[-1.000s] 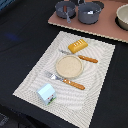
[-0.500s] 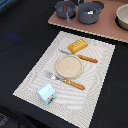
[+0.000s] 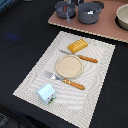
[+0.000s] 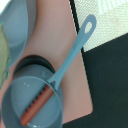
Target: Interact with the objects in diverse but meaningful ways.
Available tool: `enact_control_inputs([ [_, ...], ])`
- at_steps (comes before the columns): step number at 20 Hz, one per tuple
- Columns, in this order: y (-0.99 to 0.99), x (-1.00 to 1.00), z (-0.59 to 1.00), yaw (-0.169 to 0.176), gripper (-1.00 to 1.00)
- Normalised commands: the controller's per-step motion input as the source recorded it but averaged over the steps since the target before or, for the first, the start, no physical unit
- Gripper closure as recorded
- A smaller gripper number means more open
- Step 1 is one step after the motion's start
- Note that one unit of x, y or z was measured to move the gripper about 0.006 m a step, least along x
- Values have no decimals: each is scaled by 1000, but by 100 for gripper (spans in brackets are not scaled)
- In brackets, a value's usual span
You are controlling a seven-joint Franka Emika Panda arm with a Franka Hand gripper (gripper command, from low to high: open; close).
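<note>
Surface: we recorded a black table [image 3: 20,35] carrying a pale woven placemat [image 3: 35,80] and, toward the far edge, a pinkish-brown board [image 3: 107,31].

On the placemat we listed a round tan plate [image 3: 69,66] at centre, with the loaf [image 3: 77,46] just beyond it, a knife [image 3: 82,57] with an orange handle beside the plate on the far side, a fork [image 3: 67,81] with an orange handle on the near side, and the carton [image 3: 46,93] standing near the mat's front corner, well apart from the plate.

On the board we listed the saucepan [image 3: 65,9], a larger grey pot [image 3: 90,12] just beside it, and a pale bowl [image 3: 122,17] at the exterior view's right.

In the wrist view the saucepan [image 4: 35,100] sat on the board [image 4: 60,30], the sausage [image 4: 36,106] lying inside it, its handle reaching over the placemat [image 4: 107,22].

Gripper: outside both views; we could not tell its state.

Room: nothing beyond the table was legible.
</note>
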Motion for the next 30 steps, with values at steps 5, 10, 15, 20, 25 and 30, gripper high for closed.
enact_control_inputs([
  [5,-233,482,107,78,-100],
  [10,-228,711,286,0,-100],
  [15,-225,722,299,-1,-100],
  [20,-257,765,224,-3,-100],
  [25,-212,570,81,34,-100],
  [30,-228,481,6,59,-100],
])
